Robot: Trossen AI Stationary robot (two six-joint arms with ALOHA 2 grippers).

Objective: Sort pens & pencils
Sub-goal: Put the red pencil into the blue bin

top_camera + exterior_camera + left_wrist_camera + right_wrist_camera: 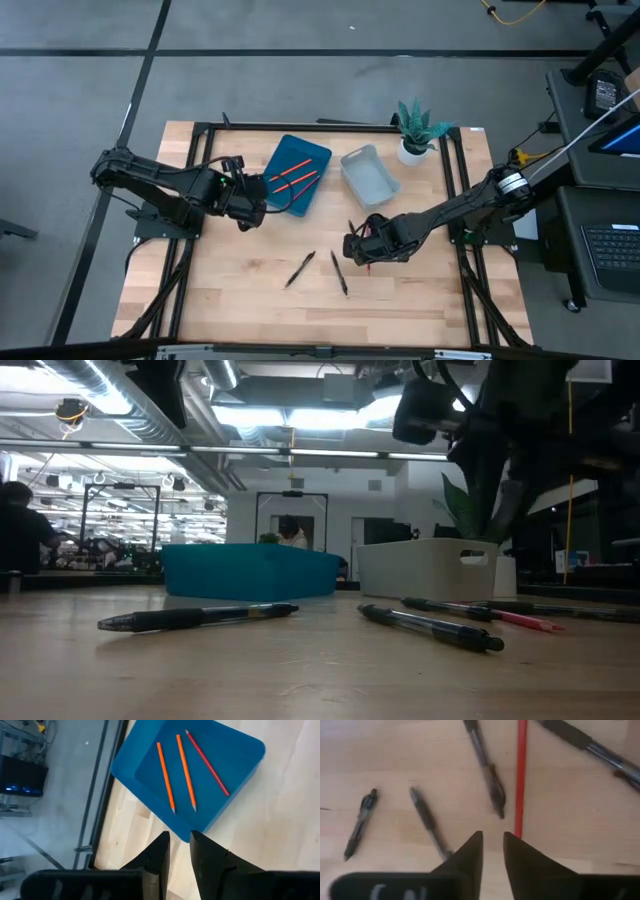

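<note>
Three orange-red pencils [186, 770] lie flat in the blue tray [296, 172]. My left gripper [180, 845] hovers just off the tray's near corner, part open and empty. A fourth red pencil [521, 775] lies on the wood among several black pens [487, 770], and in the low view this pencil [525, 621] lies behind one of the pens [430, 627]. Two more pens [300, 268] [339, 272] lie flat toward the near edge. My right gripper [492, 842] is part open low over the table; one of its fingers [520, 855] covers the pencil's near end. My right gripper comes at the loose red pencil along its length. One finger hides the pencil's end [518, 832] but does not touch it. The pencil lies flat on the table.
A grey bin [368, 173] stands right of the blue tray, with a potted plant [418, 130] at the far right corner. Bare wood runs along the near edge [250, 300]. Beyond the table a person [292, 532] shows in the room.
</note>
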